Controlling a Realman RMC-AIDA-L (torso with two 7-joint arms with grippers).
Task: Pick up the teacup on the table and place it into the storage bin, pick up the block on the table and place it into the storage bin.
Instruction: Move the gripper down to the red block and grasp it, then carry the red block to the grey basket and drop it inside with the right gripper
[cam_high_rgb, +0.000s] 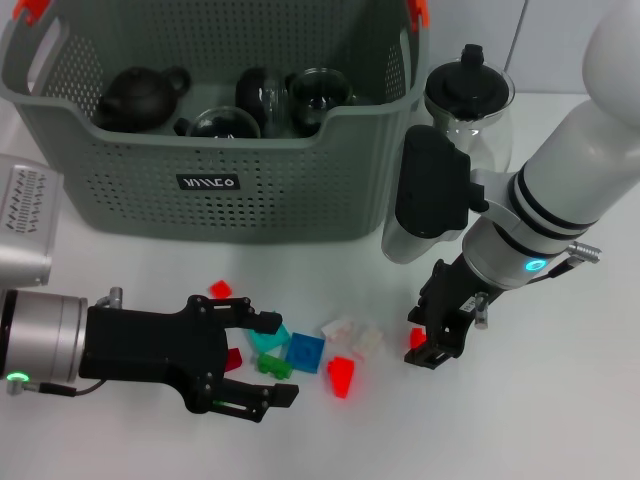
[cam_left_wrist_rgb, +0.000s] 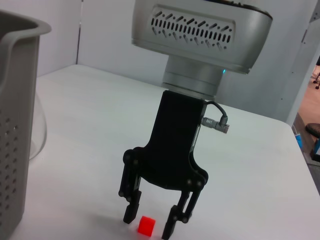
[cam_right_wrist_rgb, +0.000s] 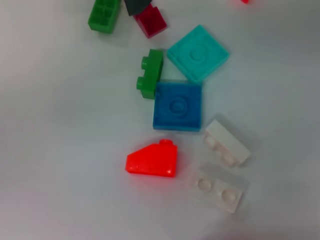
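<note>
1. Straddling a small red block (cam_left_wrist_rgb: 146, 226) on the white worktop (cam_high_rgb: 560, 420), the right claw (cam_high_rgb: 437, 335) stood low with its black fingers (cam_left_wrist_rgb: 131, 207) spread, one on each side of the block; whether they touched it could not be told.
2. Reaching in from the robot's left, the left claw (cam_high_rgb: 268, 358) hung some way above the worktop with its jaws released, holding nothing, its tips at the edge of a scatter of blocks.
3. That scatter sat between the two claws: a teal flat tile (cam_right_wrist_rgb: 198, 53), a blue square tile (cam_right_wrist_rgb: 178, 105), a green brick (cam_right_wrist_rgb: 150, 73), a dark red brick (cam_right_wrist_rgb: 151, 21), a red wedge (cam_right_wrist_rgb: 152, 160) and two white bricks (cam_right_wrist_rgb: 226, 142), all near one another.
4. Another small red piece (cam_high_rgb: 220, 290) lay apart from them, nearer the storage bin.
5. The storage bin (cam_high_rgb: 215, 180) stood at the back of the worktop, already holding a dark teapot (cam_high_rgb: 140, 95) and several glass cups (cam_high_rgb: 318, 92).
6. A glass teapot with a black lid (cam_high_rgb: 468, 95) stood just beside the bin, behind the right arm.
</note>
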